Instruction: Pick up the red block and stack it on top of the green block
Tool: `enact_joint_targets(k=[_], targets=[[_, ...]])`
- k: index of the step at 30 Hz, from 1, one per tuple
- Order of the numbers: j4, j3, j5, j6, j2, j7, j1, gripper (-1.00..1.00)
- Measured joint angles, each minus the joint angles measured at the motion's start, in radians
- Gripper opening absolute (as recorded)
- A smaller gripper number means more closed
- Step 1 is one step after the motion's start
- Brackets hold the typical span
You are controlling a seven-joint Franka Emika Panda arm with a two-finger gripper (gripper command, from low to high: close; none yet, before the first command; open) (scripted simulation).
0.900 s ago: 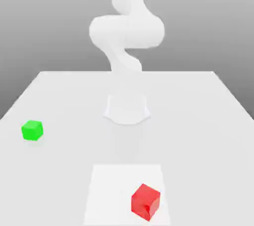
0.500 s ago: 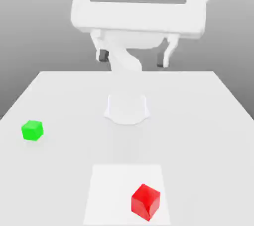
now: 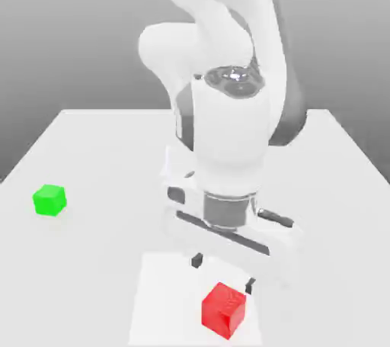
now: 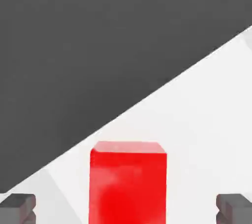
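Around me lies a plain white table (image 3: 91, 155), smooth and matte, with a paler square patch (image 3: 164, 300) set into its near part. Behind it rises a bare grey backdrop (image 3: 68, 25), darker toward the bottom. Soft, even light leaves only faint shadows.

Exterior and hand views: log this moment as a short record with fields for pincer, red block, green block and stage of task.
pincer: open, fingers spread wide, hanging just above the red block
red block: on the table, on a paler square patch, not gripped; in the hand view it sits between the two fingertips
green block: on the table at the exterior view's left, apart from the arm, nothing on it
table: white, flat
stage: approach to grasp; lift and stack not yet done
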State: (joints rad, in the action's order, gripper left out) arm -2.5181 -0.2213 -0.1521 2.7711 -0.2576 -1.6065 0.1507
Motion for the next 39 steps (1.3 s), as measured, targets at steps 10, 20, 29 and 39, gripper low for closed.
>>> enact_joint_targets(k=[10,20,29,39], targets=[[0.015,0.055,-0.047,0.083,-0.1,-0.038,-0.046,-1.0],[-0.086,0.143,0.049,-0.071,0.151,-0.023,0.116,-1.0],[-0.251,0.366,0.029,-0.094,0.345,-0.175,0.614,-1.0],[-0.325,0.496,0.175,0.089,0.242,-0.139,0.745,-1.0]])
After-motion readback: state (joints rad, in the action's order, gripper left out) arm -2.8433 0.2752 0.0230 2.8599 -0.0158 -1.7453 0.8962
